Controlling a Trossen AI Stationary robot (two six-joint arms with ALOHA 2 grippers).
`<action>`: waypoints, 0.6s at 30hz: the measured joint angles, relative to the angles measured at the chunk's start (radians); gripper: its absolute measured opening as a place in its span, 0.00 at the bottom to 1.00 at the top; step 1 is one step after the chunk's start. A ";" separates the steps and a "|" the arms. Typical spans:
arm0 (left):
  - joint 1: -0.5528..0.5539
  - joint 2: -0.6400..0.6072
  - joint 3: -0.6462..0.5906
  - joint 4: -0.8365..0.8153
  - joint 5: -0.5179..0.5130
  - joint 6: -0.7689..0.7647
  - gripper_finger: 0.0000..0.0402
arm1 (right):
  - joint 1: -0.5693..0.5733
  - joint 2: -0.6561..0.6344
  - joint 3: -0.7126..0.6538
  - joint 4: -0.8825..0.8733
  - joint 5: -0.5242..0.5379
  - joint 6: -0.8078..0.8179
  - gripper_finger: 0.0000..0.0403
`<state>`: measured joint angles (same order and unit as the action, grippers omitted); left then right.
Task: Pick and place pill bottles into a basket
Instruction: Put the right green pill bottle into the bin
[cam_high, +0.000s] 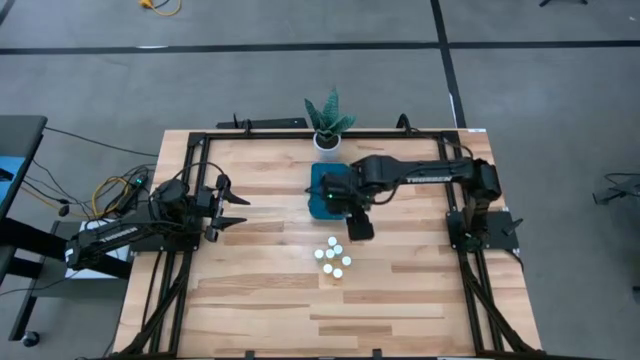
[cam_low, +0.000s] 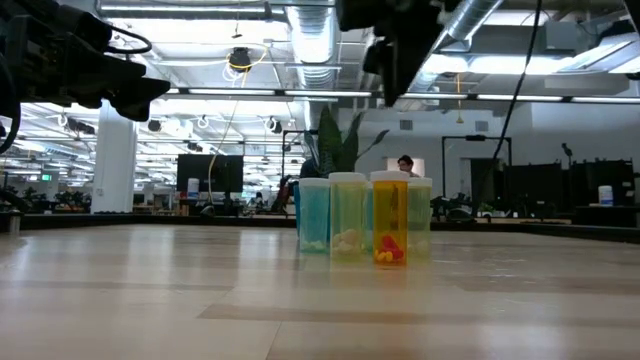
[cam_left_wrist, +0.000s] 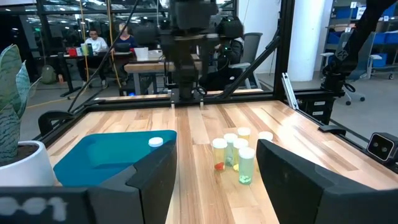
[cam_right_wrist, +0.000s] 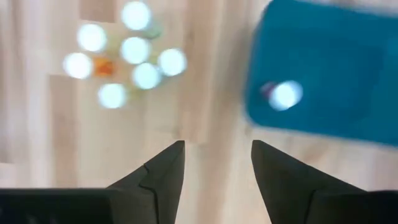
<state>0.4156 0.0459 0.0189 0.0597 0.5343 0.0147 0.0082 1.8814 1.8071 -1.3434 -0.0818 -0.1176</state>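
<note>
Right gripper hangs above bare table between the basket and the cluster of pill bottles, jaws parted with nothing between them. One bottle already lies in the basket; seven stand packed tight just beside the basket's near side. Left gripper waits well apart from the basket, jaws wide and empty. Judgement: go for an outer bottle of the cluster, descend straight over its cap, and close gently; the neighbours touch, so a skewed approach would likely topple them.
</note>
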 joint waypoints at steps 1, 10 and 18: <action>0.000 0.000 0.000 0.000 0.000 0.000 0.53 | 0.009 0.001 -0.001 -0.010 -0.014 0.039 0.44; 0.000 0.000 0.000 0.000 0.000 0.000 0.53 | 0.092 0.002 -0.107 0.058 -0.025 0.293 0.45; 0.000 0.000 0.000 0.000 0.000 0.000 0.53 | 0.179 0.003 -0.230 0.195 -0.051 0.456 0.45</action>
<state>0.4153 0.0456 0.0189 0.0597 0.5343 0.0147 0.1876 1.8847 1.5768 -1.1486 -0.1328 0.3388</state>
